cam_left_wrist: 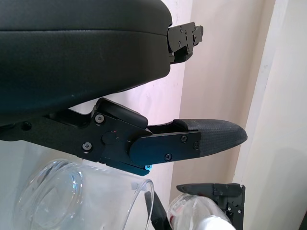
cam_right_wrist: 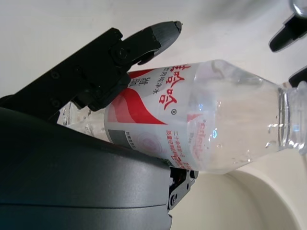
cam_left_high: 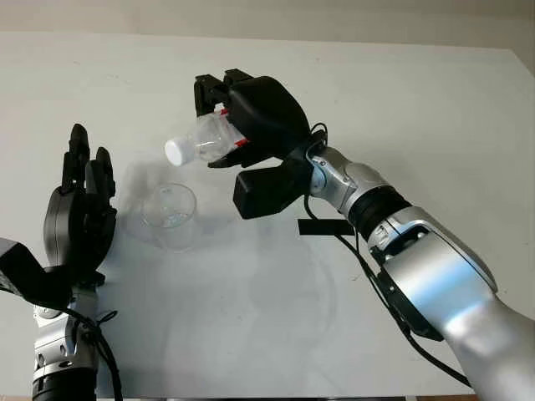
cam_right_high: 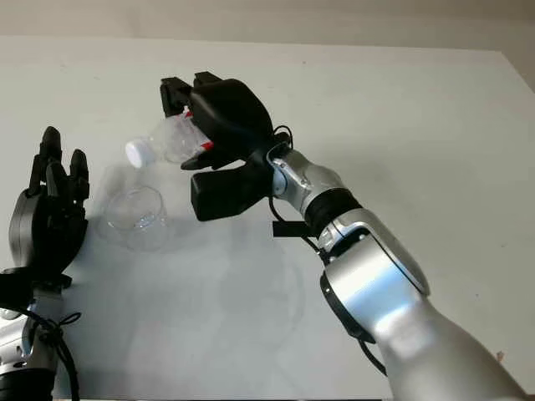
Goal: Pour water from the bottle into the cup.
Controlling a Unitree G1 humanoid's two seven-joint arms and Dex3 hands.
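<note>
Bottle (cam_left_high: 207, 139) sits in the right hand (cam_left_high: 251, 125), lifted off the table (cam_left_high: 418, 100), tipped nearly flat w/ its long axis running across the scene, neck end aimed toward the robot's left side and a bit downward. White cap (cam_left_high: 176, 151) looks to be on the mouth; can't confirm from the right wrist view, where the neck runs off the edge. Red-and-white label (cam_right_wrist: 158, 120) faces the wrist cam, clear body past it looks mostly empty, a few droplets inside.

Cup (cam_left_high: 170, 215) stands upright on the table, clear plastic, just below and slightly toward the robot from the bottle's mouth. Key relation: mouth is above the cup's far rim, approx. over it but not centred, so any stream would land near the rim edge. My read: mouth needs to come a little nearer the robot, then more tilt. If the cap is really on, nothing pours regardless.

Right hand is wrapped round the bottle's labelled midsection, fingers (cam_right_wrist: 120, 52) over one side and thumb under, firm hold, bottle's base end buried in the palm.

Left hand (cam_left_high: 79, 209) is near the cup on the robot's left, close beside but apart, holding nothing, fingers pointing away from the robot. It's the nearer hand to the cup, could steady it.
</note>
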